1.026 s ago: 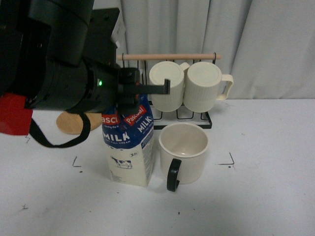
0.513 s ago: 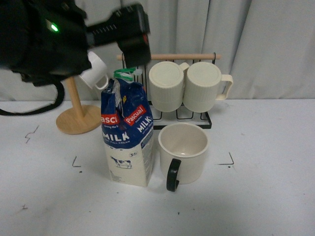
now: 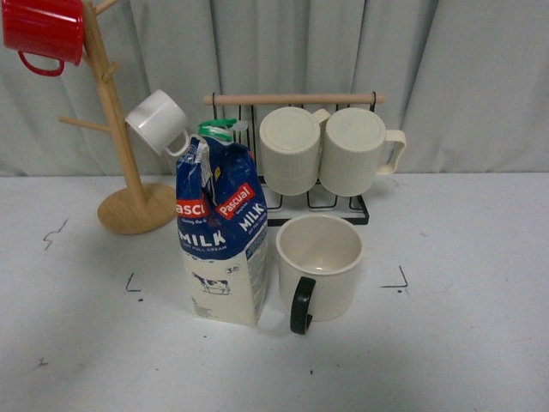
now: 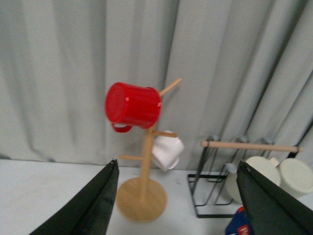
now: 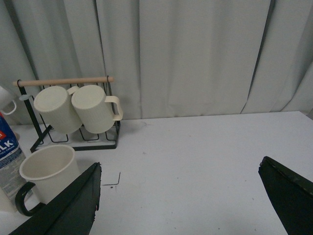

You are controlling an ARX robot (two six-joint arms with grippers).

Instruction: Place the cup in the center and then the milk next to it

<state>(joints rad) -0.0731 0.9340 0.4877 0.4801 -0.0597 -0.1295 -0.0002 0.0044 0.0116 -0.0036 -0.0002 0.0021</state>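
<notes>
The cup [image 3: 321, 266], a wide cream-white mug with a black handle turned to the front, stands upright in the middle of the white table. The milk [image 3: 223, 233], a tall blue and cream carton with a green cap, stands upright right beside it on its left, almost touching. Neither arm shows in the front view. My left gripper [image 4: 178, 200] is open and empty, held high with the wooden mug tree between its fingers. My right gripper [image 5: 188, 196] is open and empty over bare table to the right of the cup [image 5: 48, 172]; the milk [image 5: 9, 169] shows at that picture's edge.
A wooden mug tree [image 3: 120, 163] at the back left carries a red mug [image 3: 43, 30] and a small white cup [image 3: 158, 122]. A black wire rack [image 3: 296, 159] behind the cup holds two ribbed cream mugs. Small black corner marks [image 3: 400, 281] are on the table. Grey curtain behind.
My left arm, which filled the upper left of the front view over the milk, has lifted away and left that view. The milk and the cup have not moved.
</notes>
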